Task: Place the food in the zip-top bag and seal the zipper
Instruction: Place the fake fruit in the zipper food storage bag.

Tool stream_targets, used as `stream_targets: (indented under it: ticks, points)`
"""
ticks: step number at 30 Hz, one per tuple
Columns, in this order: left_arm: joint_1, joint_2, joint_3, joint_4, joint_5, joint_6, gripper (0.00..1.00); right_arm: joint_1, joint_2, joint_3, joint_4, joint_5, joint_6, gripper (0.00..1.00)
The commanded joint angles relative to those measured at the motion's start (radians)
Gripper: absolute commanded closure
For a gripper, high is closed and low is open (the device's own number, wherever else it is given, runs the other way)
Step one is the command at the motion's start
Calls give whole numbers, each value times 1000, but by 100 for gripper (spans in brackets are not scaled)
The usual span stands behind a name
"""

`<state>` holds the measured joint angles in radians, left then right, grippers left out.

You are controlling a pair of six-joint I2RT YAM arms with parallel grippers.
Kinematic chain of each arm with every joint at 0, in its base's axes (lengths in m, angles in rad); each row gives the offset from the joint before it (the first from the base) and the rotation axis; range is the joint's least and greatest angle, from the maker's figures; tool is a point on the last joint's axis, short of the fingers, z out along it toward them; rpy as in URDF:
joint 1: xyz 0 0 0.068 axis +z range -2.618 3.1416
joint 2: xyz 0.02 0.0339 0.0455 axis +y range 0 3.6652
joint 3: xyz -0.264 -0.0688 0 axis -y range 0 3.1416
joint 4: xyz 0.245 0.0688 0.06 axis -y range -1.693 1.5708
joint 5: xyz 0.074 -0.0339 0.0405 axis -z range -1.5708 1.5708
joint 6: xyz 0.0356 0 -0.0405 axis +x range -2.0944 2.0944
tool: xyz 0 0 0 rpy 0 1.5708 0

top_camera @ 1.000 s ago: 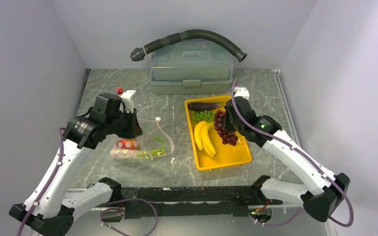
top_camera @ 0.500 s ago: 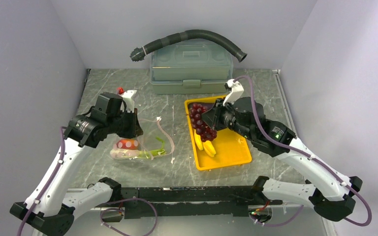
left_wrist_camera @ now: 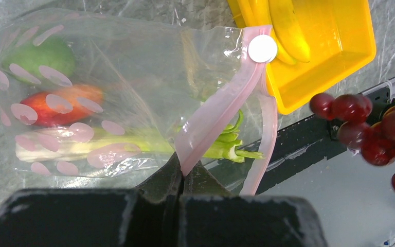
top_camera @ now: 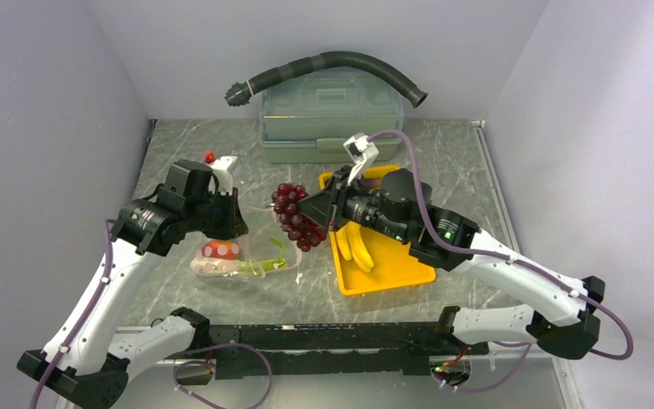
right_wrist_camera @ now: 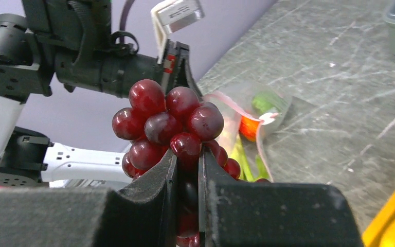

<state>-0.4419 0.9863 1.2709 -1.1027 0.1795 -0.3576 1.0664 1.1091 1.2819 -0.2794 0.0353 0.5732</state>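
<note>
Our right claw [right_wrist_camera: 187, 175] is clamping its two fingers on the lower part of the dark red-purple grapes [right_wrist_camera: 169, 123], the jaws standing only a narrow gap apart with the bunch bulging above them. We are carrying that bunch in the air: a second ago it was hanging over the yellow tray [top_camera: 392, 266], half a second ago it was lifting above the tray's left part, and now it is hovering past the tray's left edge, between the tray and the mouth of the zip-top bag [top_camera: 260, 243], touching neither. Our right arm is reaching leftward across the tray, where the yellow bananas [top_camera: 356, 243] are lying just below it. Our left claw [left_wrist_camera: 181, 177] is staying where it was, pinched fully together on the pink zipper strip [left_wrist_camera: 221, 110], holding one lip of the bag raised so the mouth is gaping toward the tray. Inside the bag we are seeing the leek [left_wrist_camera: 108, 146] lying along the bottom, a red piece [left_wrist_camera: 56, 103] above it and a green piece [left_wrist_camera: 41, 56] at the far corner. Behind all this, the grey-green lidded box [top_camera: 332, 115] is sitting at the back of the marbled table [top_camera: 443, 162] with a dark ribbed hose [top_camera: 332, 61] arching over it, both unmoved.
</note>
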Motion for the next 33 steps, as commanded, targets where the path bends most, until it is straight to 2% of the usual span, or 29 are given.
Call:
stream_targets:
  ticks: [1, 10, 26, 33]
  points:
    - [3, -1, 33, 38, 20, -3, 100, 40, 29, 51, 187, 8, 17, 100]
    - [3, -6, 37, 35, 24, -4, 100, 72, 92, 35, 288, 10, 53, 100]
    - [3, -16, 62, 23, 65, -15, 100, 73, 168, -132, 499, 90, 94, 100]
    - [5, -15, 73, 11, 62, -12, 100, 73, 184, -207, 520, 121, 103, 100]
